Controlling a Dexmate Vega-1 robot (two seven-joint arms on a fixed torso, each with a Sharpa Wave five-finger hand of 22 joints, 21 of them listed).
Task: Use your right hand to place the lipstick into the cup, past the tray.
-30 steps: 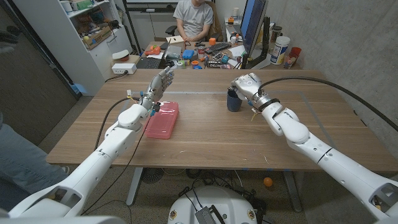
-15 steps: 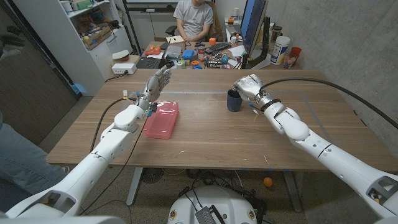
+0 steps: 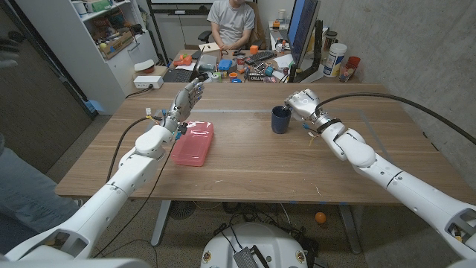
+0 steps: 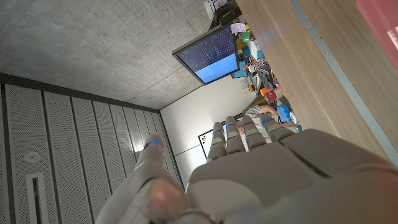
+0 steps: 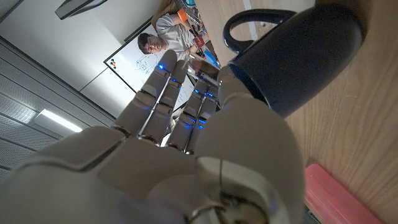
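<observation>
A dark blue cup with a handle stands upright on the wooden table, right of centre. My right hand hovers just to its right, a little apart from it, fingers nearly closed and holding nothing. In the right wrist view my right hand reaches its fingers toward the cup; I cannot see inside the cup. The pink tray lies left of centre. My left hand stands raised by the tray's far end, fingers straight and apart, empty.
A person sits behind the table at a cluttered desk with a monitor. Small colourful items crowd the far table edge. Another person's leg shows at the left edge. A cable runs along my right arm.
My right hand has drawn back from over the cup to its right side. The left arm has hardly moved.
</observation>
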